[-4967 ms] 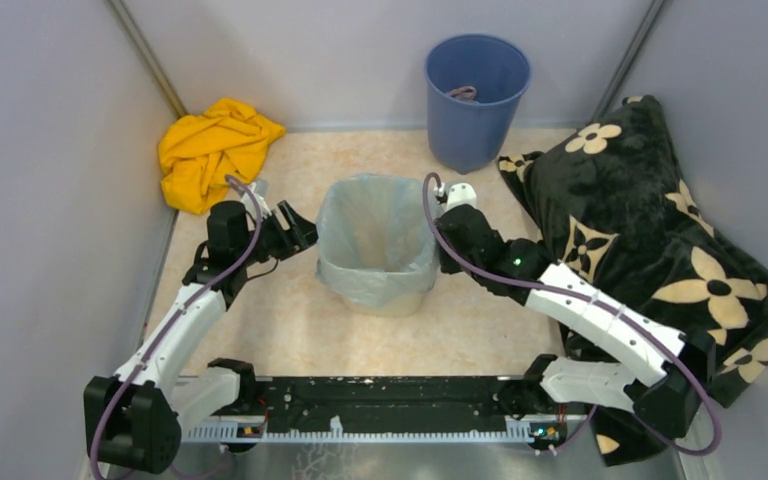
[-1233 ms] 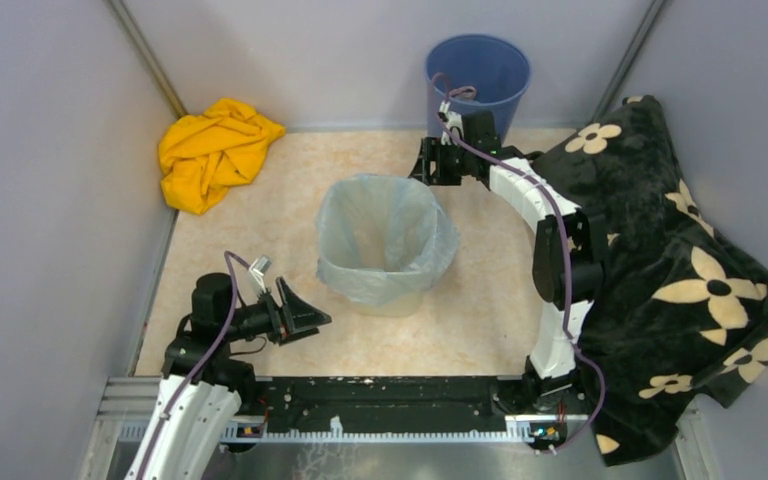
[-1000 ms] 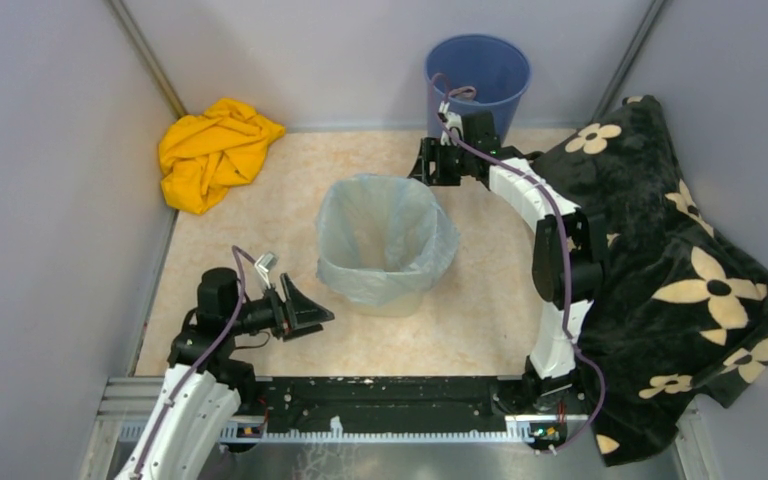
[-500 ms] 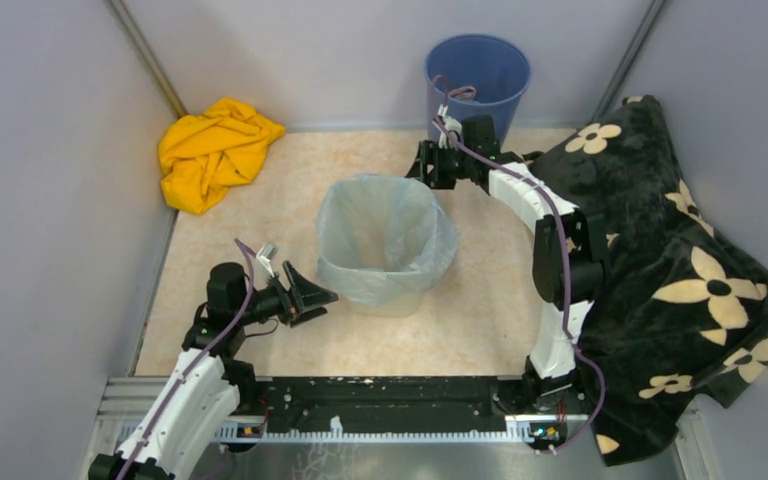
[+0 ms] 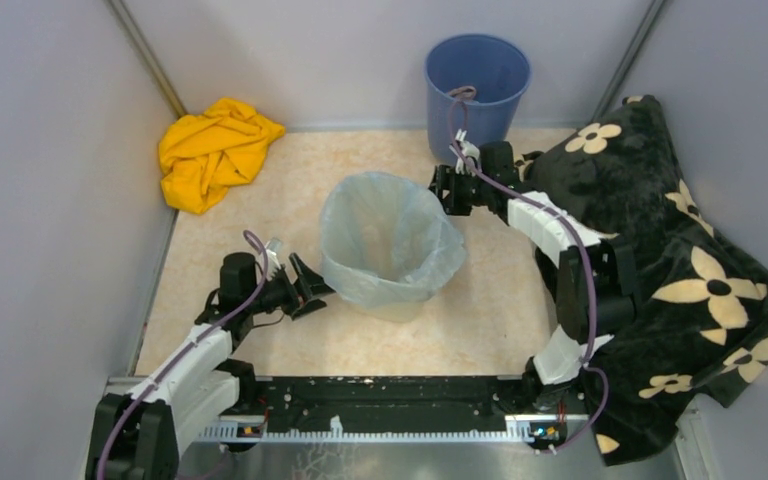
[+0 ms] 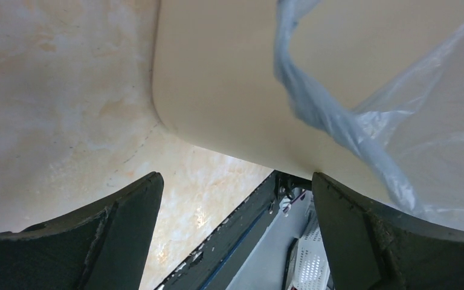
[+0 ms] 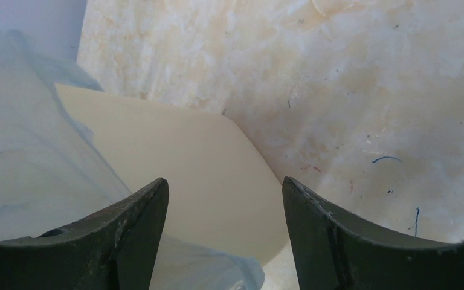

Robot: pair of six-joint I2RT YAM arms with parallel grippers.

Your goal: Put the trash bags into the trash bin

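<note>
On the marbled floor (image 5: pixel 260 215), in its middle: bin (image 5: pixel 400 303), cream, upright. Inside it and folded out over its rim: bag (image 5: pixel 385 235), pale blue, translucent, crinkled. Hangs loose down the bin's outer walls, lowest on the near-right side, with cream plastic showing below the hem.

At the bin's near-left corner: left gripper (image 5: pixel 313 287), low, pointing at the wall. Stands wide open, holding nothing; just beside the bin, contact not clear. From the left wrist, between the fingers (image 6: pixel 118 232): the bin's rounded corner and a twisted fold of bag hanging across it, neither one pinched.

At the bin's far-right corner: right gripper (image 5: pixel 450 190), near the rim, aimed down along the wall. Jaws parted, nothing between them. From the right wrist: bare cream wall ahead, bag to its left and below.

Far left of the bin, in the corner: yellow cloth (image 5: pixel 215 150), crumpled. Behind the bin to the right, against the back wall: blue bucket (image 5: pixel 475 90). Right of the bin: black blanket (image 5: pixel 660 240) with cream flowers, heaped against the side wall.
</note>
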